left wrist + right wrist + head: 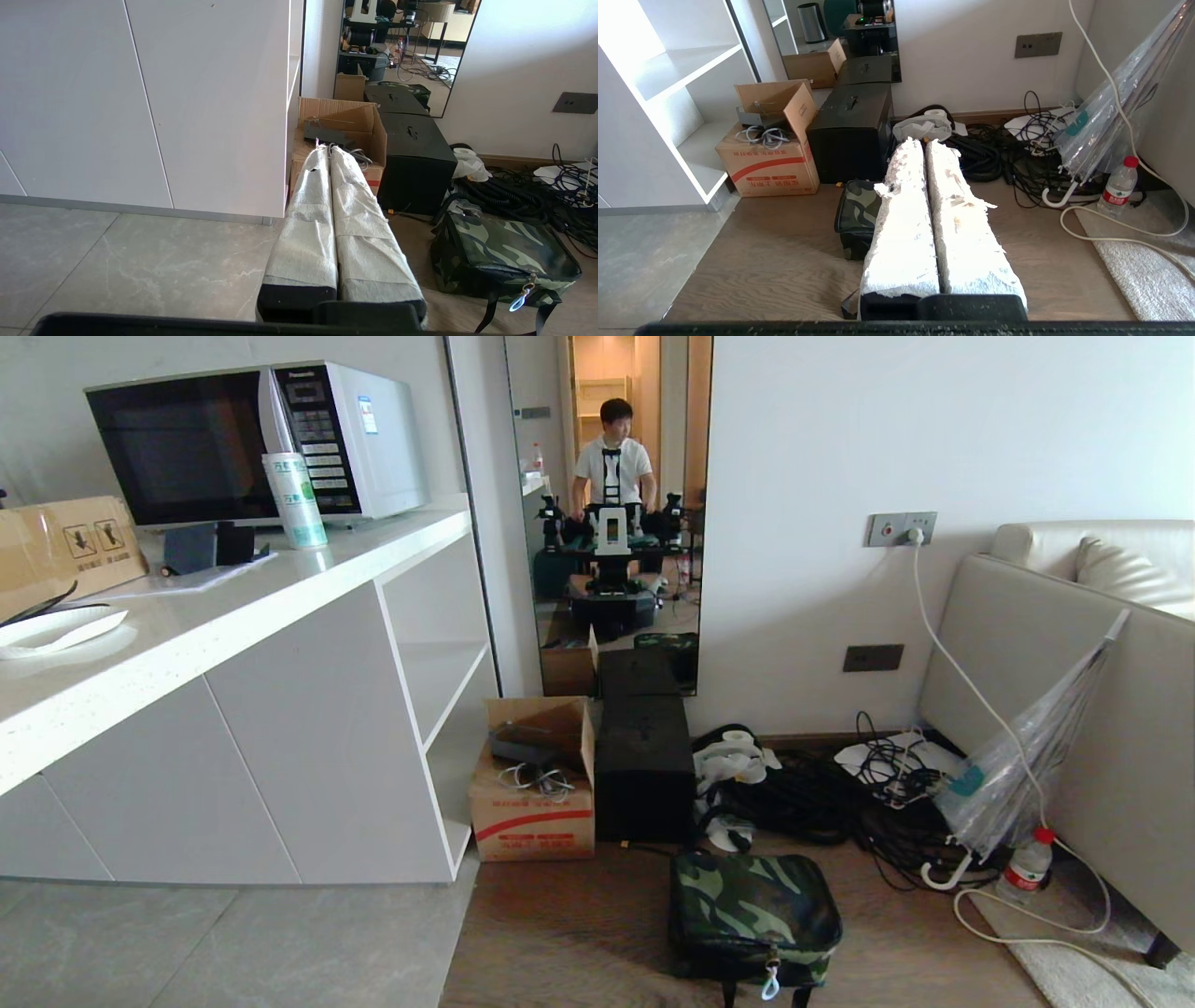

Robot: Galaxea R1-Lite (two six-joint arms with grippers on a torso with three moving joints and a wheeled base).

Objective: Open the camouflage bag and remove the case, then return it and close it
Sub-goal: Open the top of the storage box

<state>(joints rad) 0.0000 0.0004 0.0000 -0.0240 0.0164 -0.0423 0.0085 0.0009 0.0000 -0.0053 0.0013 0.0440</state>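
The camouflage bag (752, 915) sits closed on the wooden floor at the bottom centre of the head view, a white ring pull (770, 982) hanging at its near edge. The case is out of view. Neither arm shows in the head view. In the left wrist view my left gripper (325, 147) hangs above the floor with its white-wrapped fingers pressed together and nothing held; the bag (504, 254) lies off to one side of it. My right gripper (923, 141) is likewise shut and empty above the floor, partly covering the bag (857, 210).
Behind the bag stand a tall plain black box (642, 770) and a brown carton (532, 793) with cables in it. A white cabinet (280, 737) is at the left. Black cables (840, 803), an umbrella (1018, 756), a water bottle (1027, 868) and a sofa (1074, 644) fill the right. A wall mirror (611, 523) reflects a person.
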